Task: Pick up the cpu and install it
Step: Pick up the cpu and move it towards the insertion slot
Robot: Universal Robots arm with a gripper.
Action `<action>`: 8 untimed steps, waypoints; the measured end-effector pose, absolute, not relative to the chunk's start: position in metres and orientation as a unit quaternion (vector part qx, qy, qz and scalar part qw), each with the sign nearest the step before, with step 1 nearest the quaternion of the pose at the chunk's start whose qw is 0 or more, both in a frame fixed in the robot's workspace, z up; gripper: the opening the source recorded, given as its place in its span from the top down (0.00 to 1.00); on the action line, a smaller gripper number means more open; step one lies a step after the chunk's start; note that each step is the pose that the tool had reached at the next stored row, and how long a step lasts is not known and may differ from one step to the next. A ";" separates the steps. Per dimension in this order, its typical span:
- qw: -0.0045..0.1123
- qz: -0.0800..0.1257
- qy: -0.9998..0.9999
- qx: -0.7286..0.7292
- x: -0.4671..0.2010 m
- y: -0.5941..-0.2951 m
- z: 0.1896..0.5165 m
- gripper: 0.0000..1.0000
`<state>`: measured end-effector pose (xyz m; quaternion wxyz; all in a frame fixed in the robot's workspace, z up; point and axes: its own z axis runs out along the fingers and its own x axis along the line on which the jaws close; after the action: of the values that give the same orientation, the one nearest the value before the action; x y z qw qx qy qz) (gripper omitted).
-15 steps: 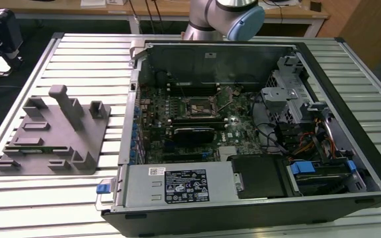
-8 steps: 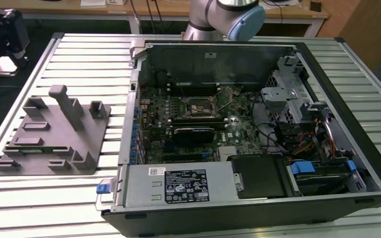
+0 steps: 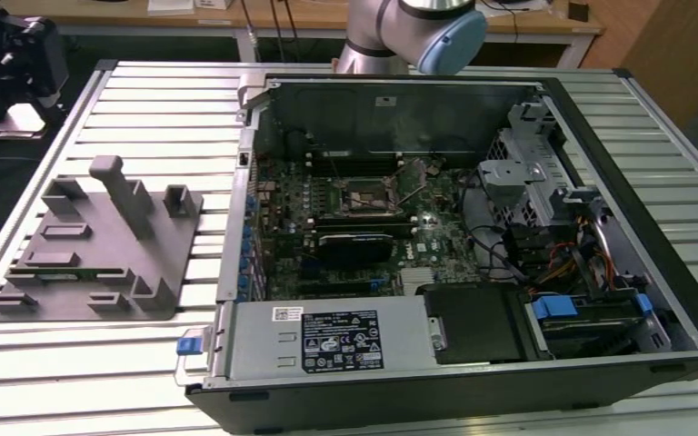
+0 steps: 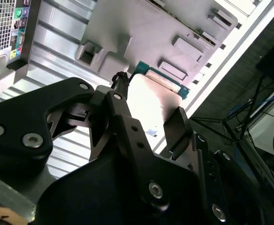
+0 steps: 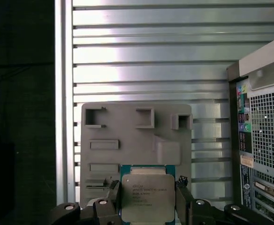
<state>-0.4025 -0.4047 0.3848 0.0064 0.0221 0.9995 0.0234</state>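
Looking down, the first wrist view shows the gripper clamped on the cpu, silvery top up, held above the grey fixture tray on the slatted table. The exterior view adds the open computer case, its motherboard carrying the dark square socket.

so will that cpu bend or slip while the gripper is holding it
Probably stiff: the cpu is a flat square with a metal top, sitting straight in the gripper. Likely light, as it looks thin. It could slip or twist, since only its narrow edges seem pinched.
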 end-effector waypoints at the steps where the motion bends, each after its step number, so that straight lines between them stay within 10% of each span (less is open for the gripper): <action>1: 0.006 0.023 0.999 0.022 -0.401 -0.405 0.385 0.45; 8: 0.006 0.023 0.999 0.022 -0.390 -0.405 0.385 0.45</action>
<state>-0.3899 -0.4047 0.3849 0.0063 0.0221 0.9995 0.0233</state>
